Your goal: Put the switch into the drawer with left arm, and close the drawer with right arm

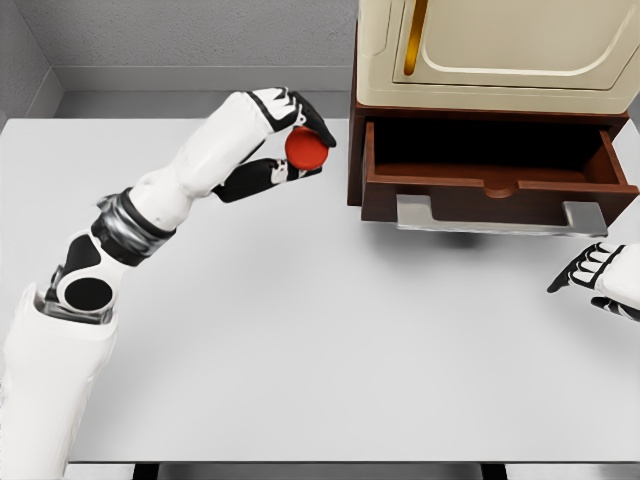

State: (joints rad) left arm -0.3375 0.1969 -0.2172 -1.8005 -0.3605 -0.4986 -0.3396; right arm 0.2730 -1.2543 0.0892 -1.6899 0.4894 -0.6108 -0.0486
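- While the left robot hand (pixel 290 140) clamps the red switch (pixel 305 149), bare counter (pixel 330 330) separates it from the open drawer (pixel 495 170).
- Right robot hand (pixel 592 268), fingers loose, is cut off at the frame edge.

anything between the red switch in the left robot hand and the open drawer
Nothing: the head view shows only bare table between the red switch, gripped in the left robot hand, and the open drawer.

Simulated test room — bare white table (pixel 300 330), grey walls (pixel 190 35)

Left robot hand (pixel 290 140) raised, fingers pinched; right robot hand (pixel 600 272) rests open.
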